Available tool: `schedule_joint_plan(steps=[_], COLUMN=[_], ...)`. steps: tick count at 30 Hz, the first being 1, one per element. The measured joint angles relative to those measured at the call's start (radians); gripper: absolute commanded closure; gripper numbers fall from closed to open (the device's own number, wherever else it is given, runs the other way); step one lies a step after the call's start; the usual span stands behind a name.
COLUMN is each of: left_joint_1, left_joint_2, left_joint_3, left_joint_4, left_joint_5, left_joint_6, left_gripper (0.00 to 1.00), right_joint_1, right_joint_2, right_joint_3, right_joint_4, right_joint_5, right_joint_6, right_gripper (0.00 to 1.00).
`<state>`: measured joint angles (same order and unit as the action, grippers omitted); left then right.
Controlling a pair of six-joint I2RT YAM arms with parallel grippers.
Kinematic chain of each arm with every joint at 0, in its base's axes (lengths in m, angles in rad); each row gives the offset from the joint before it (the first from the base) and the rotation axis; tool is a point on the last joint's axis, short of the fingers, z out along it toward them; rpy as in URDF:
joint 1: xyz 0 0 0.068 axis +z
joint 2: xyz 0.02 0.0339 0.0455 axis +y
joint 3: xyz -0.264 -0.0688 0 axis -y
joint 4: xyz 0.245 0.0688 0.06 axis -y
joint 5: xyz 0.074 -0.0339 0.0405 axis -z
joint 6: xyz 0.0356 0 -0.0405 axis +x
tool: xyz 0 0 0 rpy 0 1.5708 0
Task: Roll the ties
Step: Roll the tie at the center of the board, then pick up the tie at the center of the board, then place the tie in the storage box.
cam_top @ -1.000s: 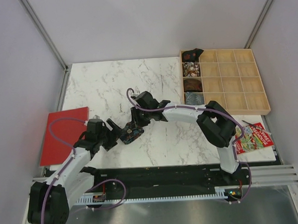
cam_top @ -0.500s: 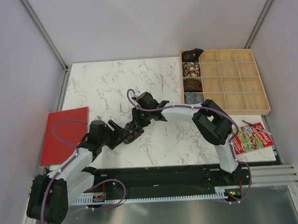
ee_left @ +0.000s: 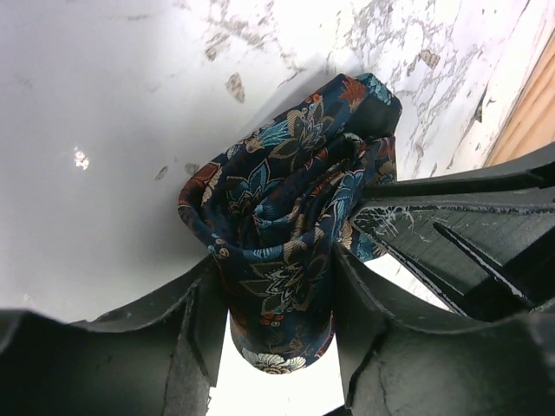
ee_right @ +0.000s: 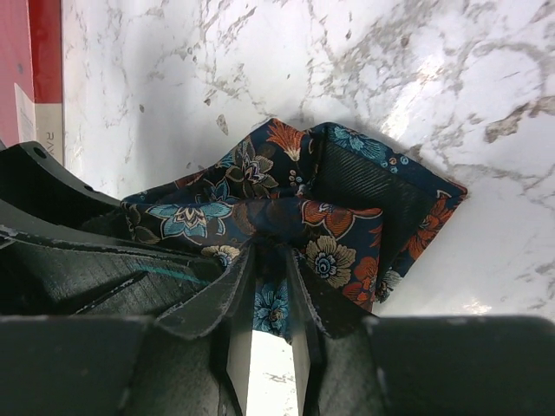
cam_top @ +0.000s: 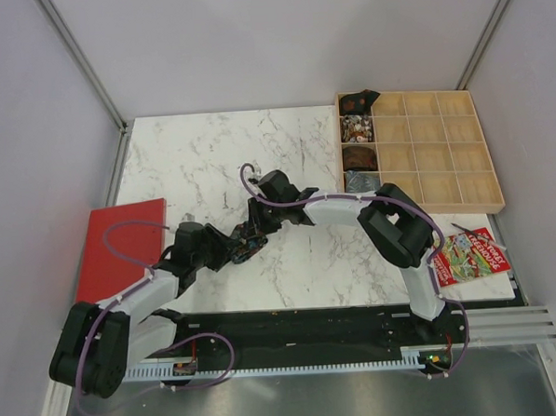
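A dark navy tie with red, blue and cream flowers (cam_top: 243, 242) lies bunched into a loose roll on the marble table, between both grippers. My left gripper (cam_top: 226, 252) is closing on the roll's near end; in the left wrist view the tie (ee_left: 286, 234) fills the gap between the fingers (ee_left: 195, 312). My right gripper (cam_top: 254, 231) is shut on a fold of the tie (ee_right: 286, 217) from the far side, its fingers (ee_right: 316, 299) pinched close on the cloth. The two grippers almost touch.
A wooden compartment tray (cam_top: 443, 157) stands at the back right with rolled ties (cam_top: 356, 129) in its left column. A flat red board (cam_top: 117, 249) lies at the left edge. A colourful red booklet (cam_top: 469, 256) lies at the front right.
My left gripper has moved right and closed in on the tie. My right gripper has stayed nearly still, holding the tie. The bundle looks tighter between them.
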<state>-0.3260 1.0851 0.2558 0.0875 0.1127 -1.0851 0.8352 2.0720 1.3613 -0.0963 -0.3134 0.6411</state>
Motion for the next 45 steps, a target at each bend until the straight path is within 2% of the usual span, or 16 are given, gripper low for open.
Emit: schedule_joint_plan(steps=[2, 5, 6, 8, 9, 12, 19, 24, 28, 34, 39, 45], left_joint_1=[-0.007, -0.018, -0.019, -0.021, -0.023, -0.026, -0.061, -0.078, -0.138, -0.219, -0.279, -0.333], left_joint_2=[0.027, 0.048, 0.053, 0.06, 0.066, 0.085, 0.062, -0.005, -0.014, 0.042, 0.163, 0.343], left_joint_3=[0.017, 0.027, 0.029, 0.036, 0.045, 0.064, 0.102, 0.154, 0.307, 0.563, 0.761, 0.979], left_joint_4=[0.008, 0.013, 0.015, 0.016, 0.013, 0.008, -0.067, -0.206, -0.325, -0.397, -0.437, -0.468], left_joint_5=[-0.01, -0.028, -0.032, -0.032, -0.033, -0.033, -0.081, -0.111, -0.137, -0.137, -0.129, -0.084], left_joint_6=[0.0, 0.001, 0.0, 0.002, 0.003, 0.011, 0.042, 0.09, 0.154, 0.224, 0.268, 0.318], left_gripper=[0.51, 0.7, 0.82, 0.95, 0.98, 0.98, 0.98, 0.98, 0.98, 0.98, 0.98, 0.98], right_joint_1=[-0.003, -0.006, -0.006, -0.004, -0.004, -0.006, -0.018, -0.071, -0.161, -0.294, -0.349, -0.36], right_joint_2=[-0.006, -0.016, -0.018, -0.023, -0.027, -0.036, -0.066, -0.165, -0.322, -0.61, -0.789, -0.955], right_joint_3=[-0.014, -0.035, -0.041, -0.055, -0.063, -0.078, -0.09, -0.108, -0.112, -0.107, -0.104, -0.183], right_joint_4=[0.019, 0.043, 0.049, 0.067, 0.075, 0.087, 0.065, -0.036, -0.111, -0.204, -0.288, -0.34], right_joint_5=[0.006, 0.011, 0.011, 0.01, 0.013, 0.021, 0.033, 0.098, 0.151, 0.242, 0.331, 0.393], right_joint_6=[0.001, 0.002, 0.003, 0.005, 0.005, 0.006, 0.023, 0.029, 0.027, 0.012, 0.005, 0.011], right_gripper=[0.71, 0.71, 0.72, 0.72, 0.71, 0.7, 0.59, 0.57, 0.55, 0.55, 0.55, 0.54])
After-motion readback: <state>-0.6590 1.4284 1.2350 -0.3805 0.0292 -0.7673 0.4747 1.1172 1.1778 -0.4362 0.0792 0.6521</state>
